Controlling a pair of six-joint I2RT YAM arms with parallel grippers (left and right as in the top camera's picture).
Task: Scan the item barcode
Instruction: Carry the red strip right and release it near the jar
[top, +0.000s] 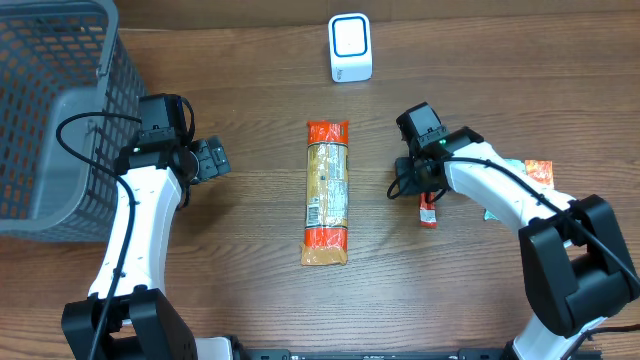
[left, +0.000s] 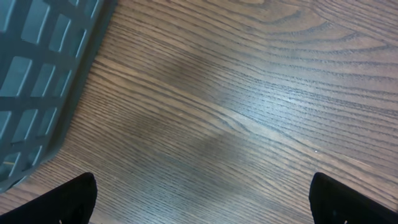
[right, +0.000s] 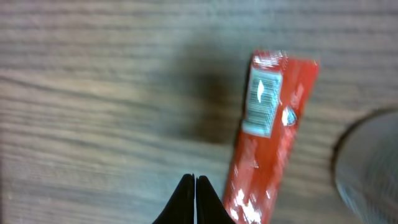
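Pinching nothing: right tool (right: 194, 198) fully closed just beside red sachet (right: 273, 143) | left tool (left: 202, 202) spread wide, empty

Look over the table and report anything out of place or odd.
One thing: the right claw is shut on nothing. The small red packet lies loose just beside it, not gripped. The long snack bag lies flat between the two arms, and nothing looks spilled or torn.
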